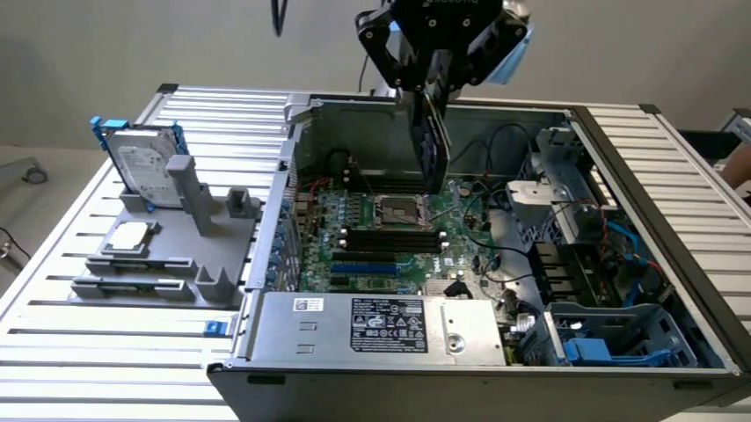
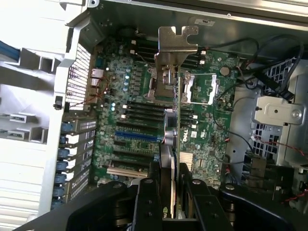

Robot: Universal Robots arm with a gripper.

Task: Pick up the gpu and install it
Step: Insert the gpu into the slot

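Clamped in the end effector [image 1: 432, 83], the gpu [image 1: 431, 145] could be driven off-slot into the motherboard [image 1: 352, 215] below if tilted slightly.

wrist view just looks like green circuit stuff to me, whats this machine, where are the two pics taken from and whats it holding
It is a robot arm working on an open desktop computer case that lies on a slatted metal table. The exterior view comes from a camera off the arm; the wrist view from a camera on the arm, looking down past its pincer. The pincer is clamped on the gpu, a thin card held upright on edge over the green motherboard. Beside the case, at the exterior view's left, a grey holder carries a hard drive in a blue frame.
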